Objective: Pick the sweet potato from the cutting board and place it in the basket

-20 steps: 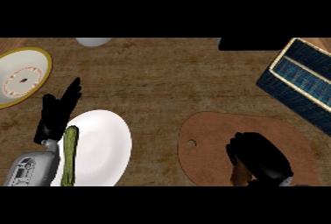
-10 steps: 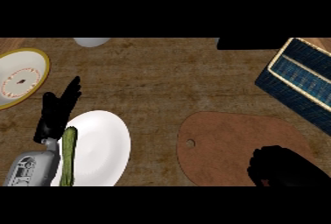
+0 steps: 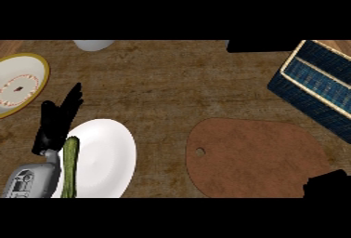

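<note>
**Left fingers straight by the white plate; right hand mostly out of view at the board's corner**

At the left of the head view: black left hand [image 3: 55, 125] on a grey forearm, fingers [image 3: 67, 103] straight and close together, pointing up and slightly right. Holding nothing, palm side resting low over the brown wooden worktop [image 3: 165, 93].

Just right of those fingers and below them: oval white plate [image 3: 106, 155]. Along that plate's left rim, right beside the wrist: long thin green vegetable [image 3: 70, 168], lying almost vertically in the view.

Up and left of the fingers, near but apart: round cream plate with a yellow rim [image 3: 24, 81]. Well above, at the top edge: pale grey rounded object [image 3: 94, 44], cut off by the view.

At the lower right corner: only a dark part of the black right hand [image 3: 328, 185], overlapping the lower right edge of the reddish-brown rounded cutting board [image 3: 247, 155]. Cannot tell how its fingers stand or whether anything sits in them.

Sweet potato: not to be seen on the board's bare face or anywhere else in view; position, direction and long axis cannot be told.

Up from the right hand, past the board's upper right edge: dark blue woven basket with a pale rim [image 3: 316, 86], tilted in the view.
</note>
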`<state>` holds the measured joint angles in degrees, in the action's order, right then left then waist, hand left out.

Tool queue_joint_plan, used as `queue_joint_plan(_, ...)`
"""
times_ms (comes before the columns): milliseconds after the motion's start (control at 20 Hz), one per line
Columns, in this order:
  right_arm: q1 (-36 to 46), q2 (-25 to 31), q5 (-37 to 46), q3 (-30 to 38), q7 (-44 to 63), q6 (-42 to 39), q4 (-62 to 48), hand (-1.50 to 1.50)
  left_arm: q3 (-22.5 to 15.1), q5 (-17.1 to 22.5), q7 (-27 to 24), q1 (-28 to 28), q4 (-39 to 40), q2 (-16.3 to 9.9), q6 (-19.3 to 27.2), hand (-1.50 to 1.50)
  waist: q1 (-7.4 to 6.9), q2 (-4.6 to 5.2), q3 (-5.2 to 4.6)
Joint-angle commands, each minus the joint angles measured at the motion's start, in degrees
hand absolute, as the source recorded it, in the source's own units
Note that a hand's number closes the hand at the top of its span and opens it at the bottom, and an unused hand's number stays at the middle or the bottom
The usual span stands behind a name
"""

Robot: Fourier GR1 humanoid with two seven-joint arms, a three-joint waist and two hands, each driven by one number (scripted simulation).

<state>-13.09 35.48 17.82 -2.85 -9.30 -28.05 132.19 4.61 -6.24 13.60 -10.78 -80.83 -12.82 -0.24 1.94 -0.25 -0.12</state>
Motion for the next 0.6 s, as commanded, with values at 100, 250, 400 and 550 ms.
queue_joint_plan(100,0.69,0.4,-24.86,17.03,9.94,-3.39,7.18,1.5,-0.37,-0.26,-0.85,0.68,0.7,0.3,-0.29,0.0,-0.02,-0.01,-0.11)
queue_joint_plan(250,5.92,4.45,-35.16,24.27,16.34,-2.38,5.83,1.5,-0.58,0.11,1.61,-1.59,-1.18,0.82,0.1,0.0,-0.99,-0.05,-0.12)
queue_joint_plan(400,10.16,9.75,-45.03,28.21,24.48,-0.59,5.63,1.5,-0.59,-1.0,-0.02,-1.38,1.07,0.56,0.48,0.0,-0.61,-0.06,-0.29)
queue_joint_plan(550,16.98,15.91,-53.15,30.73,30.71,1.25,0.17,1.5,-2.06,-1.47,0.1,-2.35,1.65,2.18,0.69,0.0,-1.24,0.04,-0.25)
